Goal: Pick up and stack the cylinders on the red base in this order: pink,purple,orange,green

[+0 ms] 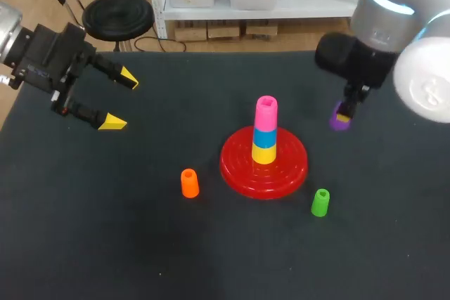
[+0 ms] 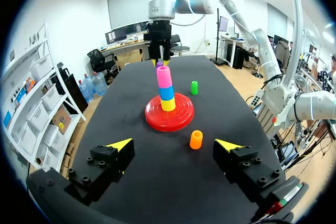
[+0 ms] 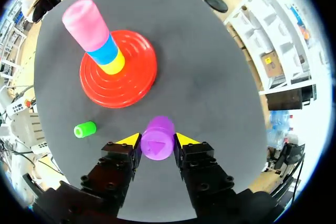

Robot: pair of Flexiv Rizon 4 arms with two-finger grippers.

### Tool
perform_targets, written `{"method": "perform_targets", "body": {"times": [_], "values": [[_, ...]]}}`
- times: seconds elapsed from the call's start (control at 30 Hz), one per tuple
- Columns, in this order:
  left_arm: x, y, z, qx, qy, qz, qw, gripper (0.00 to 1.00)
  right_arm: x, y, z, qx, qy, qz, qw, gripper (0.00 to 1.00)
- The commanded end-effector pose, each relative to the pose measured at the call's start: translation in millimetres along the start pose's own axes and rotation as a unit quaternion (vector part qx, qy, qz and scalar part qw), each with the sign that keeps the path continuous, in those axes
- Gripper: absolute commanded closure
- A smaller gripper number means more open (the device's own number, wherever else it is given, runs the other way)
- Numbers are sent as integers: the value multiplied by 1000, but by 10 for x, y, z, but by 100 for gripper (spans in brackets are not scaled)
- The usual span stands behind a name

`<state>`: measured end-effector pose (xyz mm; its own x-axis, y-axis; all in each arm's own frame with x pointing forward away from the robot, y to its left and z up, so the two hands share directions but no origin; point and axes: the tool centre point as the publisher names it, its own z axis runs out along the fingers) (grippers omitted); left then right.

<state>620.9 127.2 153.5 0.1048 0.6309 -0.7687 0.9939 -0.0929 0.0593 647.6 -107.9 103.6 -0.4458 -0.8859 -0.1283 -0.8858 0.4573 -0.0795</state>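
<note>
The red base (image 1: pixel 232 166) (image 2: pixel 157 121) (image 3: pixel 136 82) sits mid-table with a yellow, a blue and a pink cylinder (image 1: pixel 266 111) (image 2: pixel 164 76) (image 3: pixel 85 25) stacked on it. My right gripper (image 1: pixel 345 112) (image 3: pixel 157 141) is to the right of the stack, shut on the purple cylinder (image 1: pixel 339 121) (image 3: pixel 157 139), which it holds above the table. The orange cylinder (image 1: pixel 189 183) (image 2: pixel 196 139) stands left of the base, the green cylinder (image 1: pixel 320 202) (image 2: pixel 194 87) (image 3: pixel 84 129) at its front right. My left gripper (image 1: pixel 118 99) (image 2: pixel 173 144) hangs open at the far left, holding nothing.
The dark tabletop (image 1: pixel 105 244) carries nothing else. Its far edge runs close behind my right arm (image 1: pixel 380 26).
</note>
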Motion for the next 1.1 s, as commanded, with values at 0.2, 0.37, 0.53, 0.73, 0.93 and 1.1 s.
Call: {"method": "perform_targets", "body": {"times": [0.2, 0.37, 0.53, 0.73, 0.93, 1.1], "values": [[10, -14, 2, -2, -1, 1, 1000, 0, -230, -182, -692, 19, -5, -29, 999, 100], [10, -14, 2, -2, -1, 1, 1000, 0, -506, -236, -999, 31, -4, -54, 998, 100], [10, -14, 2, -2, -1, 1, 1000, 0, -808, -165, -1142, 23, -8, -93, 995, 100], [10, -14, 2, -2, -1, 1, 1000, 0, -1136, -5, -1145, -44, -43, -158, 986, 100], [10, -14, 2, -2, -1, 1, 1000, 0, -1309, 153, -1149, -69, -39, -185, 980, 100], [10, -14, 2, -2, -1, 1, 1000, 0, -1380, 262, -1069, -94, -8, -197, 976, 100]]}}
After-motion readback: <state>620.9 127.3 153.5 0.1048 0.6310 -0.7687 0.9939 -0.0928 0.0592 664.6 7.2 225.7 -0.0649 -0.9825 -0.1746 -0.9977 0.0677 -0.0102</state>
